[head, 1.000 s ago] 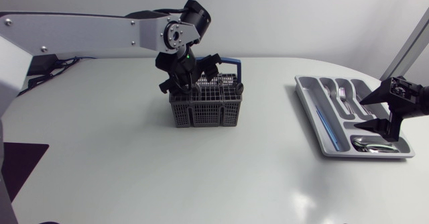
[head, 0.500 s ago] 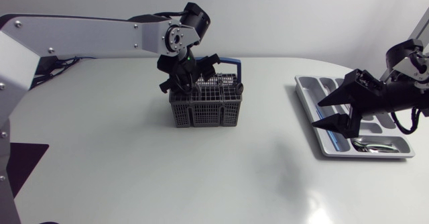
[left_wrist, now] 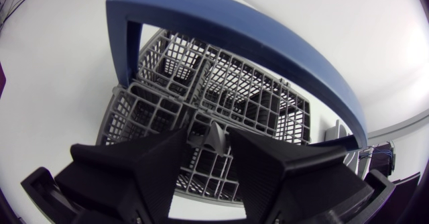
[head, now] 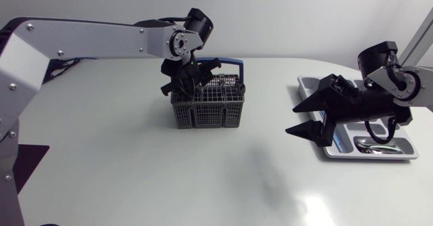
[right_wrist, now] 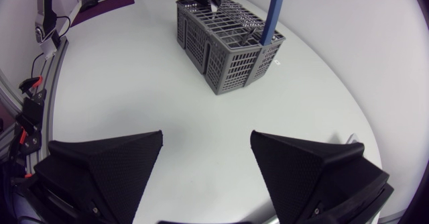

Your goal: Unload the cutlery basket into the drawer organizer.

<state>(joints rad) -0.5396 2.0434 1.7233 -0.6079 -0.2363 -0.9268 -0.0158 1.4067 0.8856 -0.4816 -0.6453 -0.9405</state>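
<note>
The grey cutlery basket (head: 206, 107) with a blue handle (head: 226, 61) stands at the table's middle back. My left gripper (head: 184, 85) reaches down into the basket's left end. In the left wrist view a silvery cutlery handle (left_wrist: 216, 135) stands between its fingers (left_wrist: 157, 160), which are close around it but still open. The grey drawer organizer (head: 310, 97) lies at the right, with forks (head: 347, 97) and spoons (head: 375, 145) in it. My right gripper (head: 292, 120) hovers open and empty just left of the organizer, pointing at the basket (right_wrist: 231, 43).
White tabletop stretches between the basket and the organizer. The blue handle (left_wrist: 268, 43) arches over the basket ahead of my left gripper (left_wrist: 209, 140). A few more cutlery pieces (right_wrist: 249, 29) stand in the basket.
My right arm has swung left from over the organizer out above the table. My left gripper has stayed in the basket and narrowed its fingers around the handle.
</note>
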